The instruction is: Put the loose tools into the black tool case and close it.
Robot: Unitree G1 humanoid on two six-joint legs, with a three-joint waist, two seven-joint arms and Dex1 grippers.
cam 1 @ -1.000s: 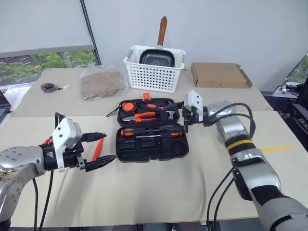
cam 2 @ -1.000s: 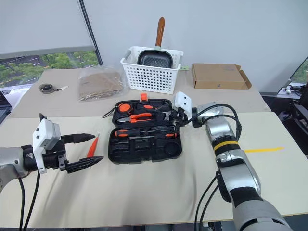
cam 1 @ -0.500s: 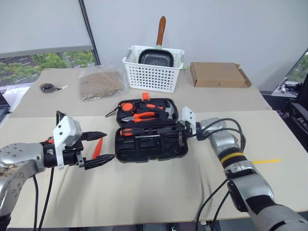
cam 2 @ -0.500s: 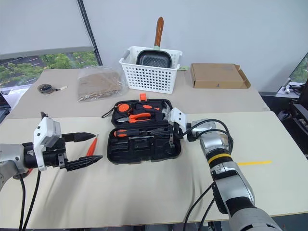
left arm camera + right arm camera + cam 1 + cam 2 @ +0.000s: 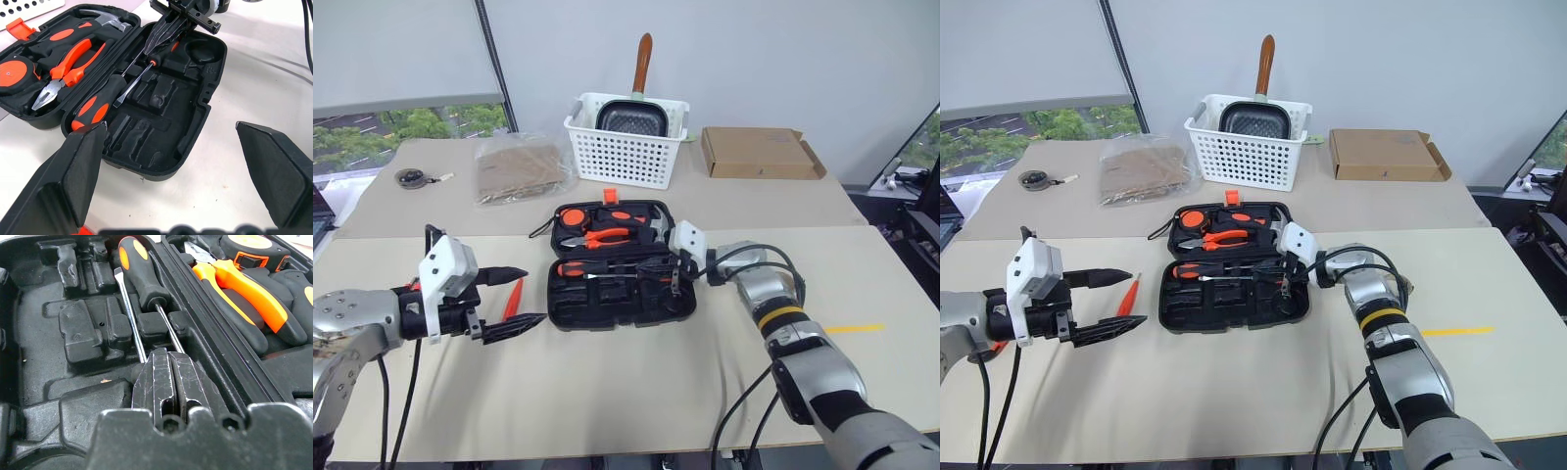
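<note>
While the black tool case point(image 5: 620, 266) lies open on the worktop point(image 5: 626, 382), its near half holds two black-and-orange-handled screwdrivers point(image 5: 100, 100) side by side, pointing opposite ways. Far half holds orange-handled pliers point(image 5: 597, 236), a hammer point(image 5: 656, 224) and a round black-and-orange tape measure point(image 5: 574, 216); orange latch point(image 5: 610, 197) at the far edge. Right claw's fingers are pressed together, tips down inside the near half, over the screwdriver shafts; cannot tell whether they touch. Left claw point(image 5: 509, 297) is spread wide, hovering left of the case, well apart from it. Thin all-orange screwdriver point(image 5: 514, 298) lies on the worktop between those fingers as seen from the head. Farther back: white lattice basket point(image 5: 626, 139) with a pan point(image 5: 632, 117), cardboard box point(image 5: 760, 153), plastic bag point(image 5: 518, 168).
</note>
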